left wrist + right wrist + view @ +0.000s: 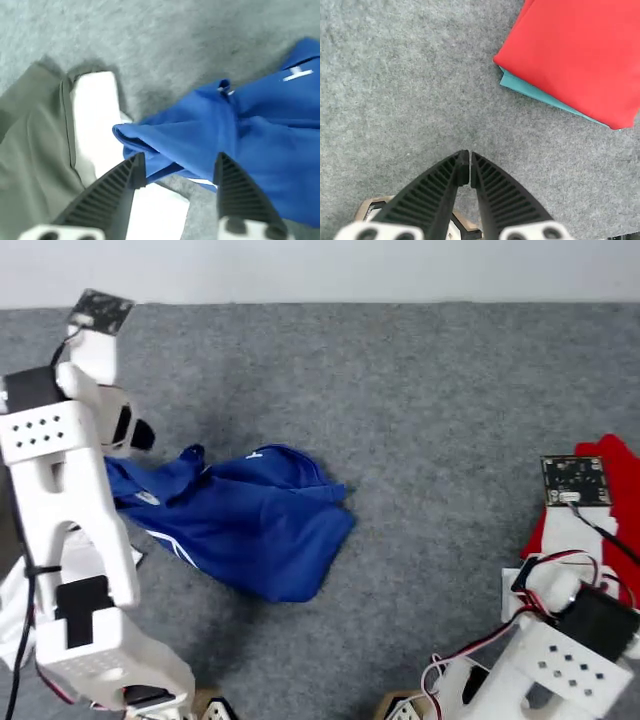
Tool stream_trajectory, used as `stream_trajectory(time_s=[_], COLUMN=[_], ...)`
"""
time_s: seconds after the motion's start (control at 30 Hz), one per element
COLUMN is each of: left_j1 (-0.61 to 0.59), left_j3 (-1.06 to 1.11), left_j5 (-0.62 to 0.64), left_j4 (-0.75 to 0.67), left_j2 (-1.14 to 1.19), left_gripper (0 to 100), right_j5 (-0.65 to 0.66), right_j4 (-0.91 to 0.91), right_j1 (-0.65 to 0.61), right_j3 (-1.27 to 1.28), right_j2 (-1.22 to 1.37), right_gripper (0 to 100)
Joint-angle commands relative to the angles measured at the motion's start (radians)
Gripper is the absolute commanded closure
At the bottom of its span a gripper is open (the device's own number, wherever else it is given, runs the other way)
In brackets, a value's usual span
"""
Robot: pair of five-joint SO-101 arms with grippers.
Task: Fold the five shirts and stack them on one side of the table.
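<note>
Underneath everything lies the grey felt-covered counter (420,410). The biggest thing on it is the blue shirt (250,525), crumpled and unfolded, with one end running under the left arm. The left hand (177,167) hangs over that end with its two ribbed fingers spread wide. A bunched fold of the blue shirt sits just ahead of the gap between them, and most of the shirt spreads away past one finger. The cloth is not pinched.

Next in size is the folded red shirt (580,55), a flat square lying ahead of the right hand (469,156) and off to one side, well apart from its tips. The right hand is closed, its fingers pressed together with nothing between them, pointing down at bare felt.

Beside the left hand, on the side away from the blue shirt, an olive garment (30,150) lies spread out. A white garment (95,120) lies against it, directly ahead of the nearer finger and touching the blue fold.

Smallest is the teal shirt (540,92), showing as a thin strip under the red shirt's edge nearest the right hand.
</note>
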Motion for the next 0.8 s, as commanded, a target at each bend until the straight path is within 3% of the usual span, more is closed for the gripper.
stream_trajectory(time_s=[0.0, 0.43, 0.57, 0.77], left_j1=[0.103, 0.741, 0.816, 0.810], left_j3=[-0.111, 0.208, 0.242, 0.105], left_j5=[0.011, -0.064, -0.077, -0.106], left_j4=[0.068, 0.057, 0.000, -0.023], left_j2=[-0.057, -0.137, -0.040, 0.212], left_gripper=[77, 82, 82, 82], right_j5=[0.009, 0.009, 0.003, 0.003], right_j4=[0.030, 0.016, -0.001, -0.005], right_j1=[-0.012, -0.010, -0.010, -0.010], right_j3=[0.002, 0.086, 0.103, 0.103], right_j2=[-0.001, -0.004, -0.005, -0.002], right_gripper=[98.5, 98.8, 98.8, 98.8])
